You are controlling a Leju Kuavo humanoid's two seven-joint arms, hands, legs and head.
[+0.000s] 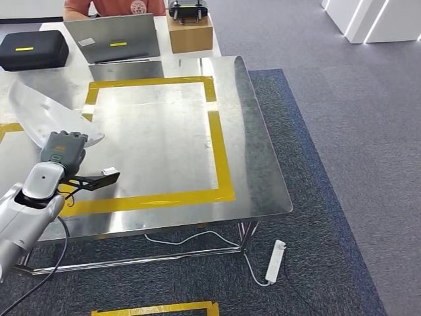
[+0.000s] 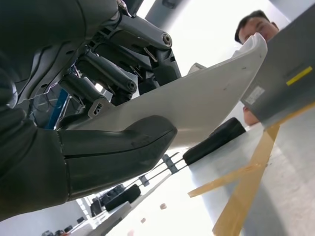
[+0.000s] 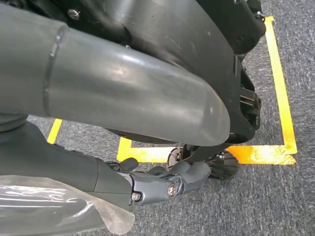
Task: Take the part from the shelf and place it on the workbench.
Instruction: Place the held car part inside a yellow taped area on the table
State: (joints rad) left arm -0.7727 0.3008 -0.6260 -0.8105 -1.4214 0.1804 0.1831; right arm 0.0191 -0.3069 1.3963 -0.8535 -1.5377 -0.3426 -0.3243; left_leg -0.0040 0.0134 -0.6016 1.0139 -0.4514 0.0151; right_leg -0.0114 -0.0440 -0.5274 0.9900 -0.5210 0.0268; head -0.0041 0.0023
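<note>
The long, curved, pale grey plastic part [image 1: 47, 118] hung over the left end of the shiny steel workbench [image 1: 164, 138], lifted clear of the surface as far as I could tell, its far tip reaching towards the back left corner. The robot's left hand [image 1: 63, 150] gripped it from the near end: in the left wrist view the thick grey thumb [image 2: 118, 147] pressed along the underside of the part [image 2: 208, 98] while the darker fingers [image 2: 108, 78] curled over the top. The part lay beside the left edge of the square of yellow tape [image 1: 218, 151] marked on the bench. The right hand [image 3: 167, 182] hung low over grey carpet [image 3: 260, 206] with its fingers curled inward, holding nothing. Beyond the bench sat a grey open laptop [image 1: 113, 38], a black zipped case [image 1: 32, 49], a cardboard box [image 1: 189, 33] and a person in an orange shirt [image 1: 116, 6]
</note>
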